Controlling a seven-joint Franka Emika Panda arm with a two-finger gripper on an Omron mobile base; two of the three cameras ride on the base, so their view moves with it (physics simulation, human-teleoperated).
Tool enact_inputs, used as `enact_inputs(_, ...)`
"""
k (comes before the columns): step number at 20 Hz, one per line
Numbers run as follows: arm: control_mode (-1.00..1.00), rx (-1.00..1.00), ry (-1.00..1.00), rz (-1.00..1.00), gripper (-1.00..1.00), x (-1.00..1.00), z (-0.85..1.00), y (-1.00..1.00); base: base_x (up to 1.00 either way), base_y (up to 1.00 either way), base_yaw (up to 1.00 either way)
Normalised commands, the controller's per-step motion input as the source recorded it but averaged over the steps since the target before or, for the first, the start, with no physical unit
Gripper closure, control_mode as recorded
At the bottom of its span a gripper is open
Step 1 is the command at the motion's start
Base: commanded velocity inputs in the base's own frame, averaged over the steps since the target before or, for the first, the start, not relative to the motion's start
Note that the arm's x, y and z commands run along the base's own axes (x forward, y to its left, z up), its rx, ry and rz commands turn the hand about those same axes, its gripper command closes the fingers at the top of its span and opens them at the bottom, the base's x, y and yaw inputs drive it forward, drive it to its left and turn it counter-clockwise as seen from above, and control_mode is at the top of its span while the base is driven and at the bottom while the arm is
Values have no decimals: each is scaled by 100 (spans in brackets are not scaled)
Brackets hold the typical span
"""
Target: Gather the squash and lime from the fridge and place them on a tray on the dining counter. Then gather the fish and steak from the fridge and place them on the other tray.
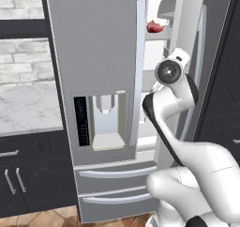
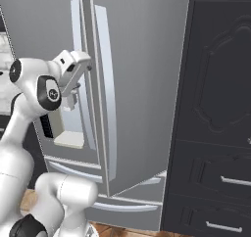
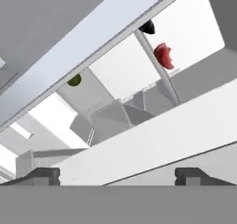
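The white arm's claw (image 3: 118, 174) is standing apart, empty, facing the smooth grey steel fridge (image 1: 93, 57), the flat red steak (image 3: 164, 55) showing at one o'clock.

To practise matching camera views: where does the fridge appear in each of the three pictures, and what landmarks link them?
Left base view: the fridge fills the centre, with its right door open.
Right base view: the fridge takes the left and middle, beside dark cabinets.
Hand view: its white interior, tilted, seen through the door gap.
Landmarks: the water dispenser links both base views; the steak links left base and hand views.
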Motion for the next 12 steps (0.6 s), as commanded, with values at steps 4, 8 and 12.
enact_inputs(4, -100, -7, 1, 0, -100, 68, -1, 43, 0, 0, 0)
enact_inputs(8, -100, -6, 1, 0, -100, 44, -10, -3, 0, 0, 0)
enact_inputs(12, -100, -1, 7, 0, -100, 27, -15, -28, 0, 0, 0)
